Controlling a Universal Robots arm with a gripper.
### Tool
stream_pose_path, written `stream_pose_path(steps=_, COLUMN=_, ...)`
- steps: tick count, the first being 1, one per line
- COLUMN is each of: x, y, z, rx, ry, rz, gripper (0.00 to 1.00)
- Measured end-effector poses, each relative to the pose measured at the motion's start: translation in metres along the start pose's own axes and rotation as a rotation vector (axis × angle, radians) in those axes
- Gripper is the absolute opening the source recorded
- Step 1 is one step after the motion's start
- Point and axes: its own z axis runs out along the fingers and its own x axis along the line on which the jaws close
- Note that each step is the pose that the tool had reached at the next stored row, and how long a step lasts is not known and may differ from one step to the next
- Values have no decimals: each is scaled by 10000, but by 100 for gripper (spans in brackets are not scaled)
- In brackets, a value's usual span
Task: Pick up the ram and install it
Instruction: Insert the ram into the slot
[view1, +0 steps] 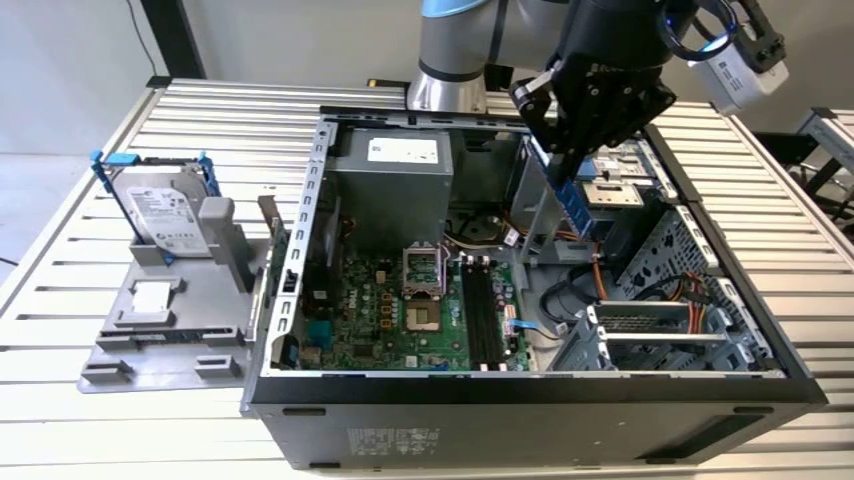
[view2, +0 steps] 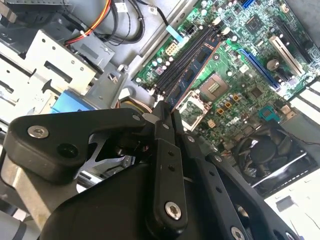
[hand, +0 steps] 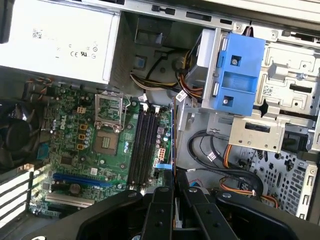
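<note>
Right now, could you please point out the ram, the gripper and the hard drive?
ram (view1: 578, 210): exterior view, exposed lower half.
gripper (view1: 567, 168): exterior view, between its fingertips.
hard drive (view1: 167, 213): exterior view, labelled face.

I see an open computer case (view1: 534, 405) lying on a slatted metal table (view1: 120, 440). Inside, the green motherboard (view1: 387, 315) lies flat, its CPU socket (view1: 422, 270) just beside the long black memory slots (view1: 483, 310). A grey power supply (view1: 394, 175) sits behind them. At the exterior view's left, a hard drive (view1: 167, 215) in a blue bracket stands upright on a grey stand (view1: 160, 335), beside the case.
</note>
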Motion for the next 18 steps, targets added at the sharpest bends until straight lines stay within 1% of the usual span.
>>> stream_pose_path(steps=5, x=2, y=-8, z=54, rx=0, ry=-1, rz=13, gripper=0)
stream_pose_path(steps=10, x=5, y=-30, z=138, rx=-1, ry=-2, rz=27, gripper=0)
stream_pose_path(steps=12, x=8, y=-53, z=174, rx=0, ry=-2, rz=42, gripper=0)
stream_pose_path(steps=15, x=17, y=-105, z=224, rx=2, ry=-3, rz=86, gripper=0)
stream_pose_path(steps=16, x=20, y=-123, z=242, rx=2, ry=-11, rz=113, gripper=0)
stream_pose_path(steps=18, x=24, y=-146, z=280, rx=7, ry=-51, rz=221, gripper=0)
